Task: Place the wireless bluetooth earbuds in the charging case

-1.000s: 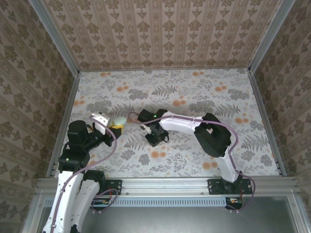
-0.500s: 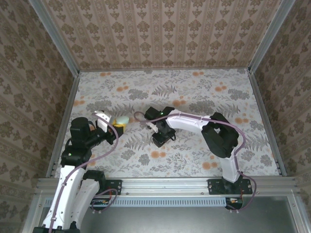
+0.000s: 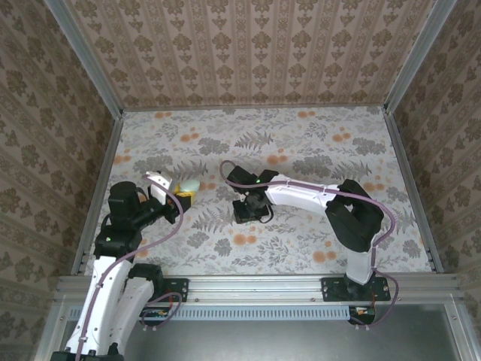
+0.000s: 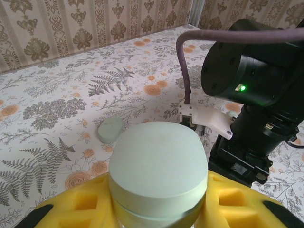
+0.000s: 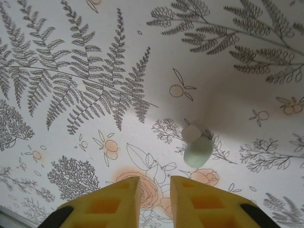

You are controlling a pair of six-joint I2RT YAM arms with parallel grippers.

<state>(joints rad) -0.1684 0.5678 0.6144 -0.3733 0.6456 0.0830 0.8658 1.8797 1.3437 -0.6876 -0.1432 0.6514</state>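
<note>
— While the left gripper [image 4: 159,209] pinches the pale green rounded plastic charging case [image 4: 159,166] near the left edge of the floral-patterned table [image 3: 301,150], what worries you?

— Its lid looks shut. Farther right, away from every edge, the right gripper [image 5: 154,197] has its jaws nearly pressed together, empty, just short of the small mint-green earbud with a white tip [image 5: 197,149]. If it descends like that, it could knock the earbud rolling away.

Lab test booth: aluminium frame [image 3: 255,284], patterned walls [image 3: 248,45]
</note>
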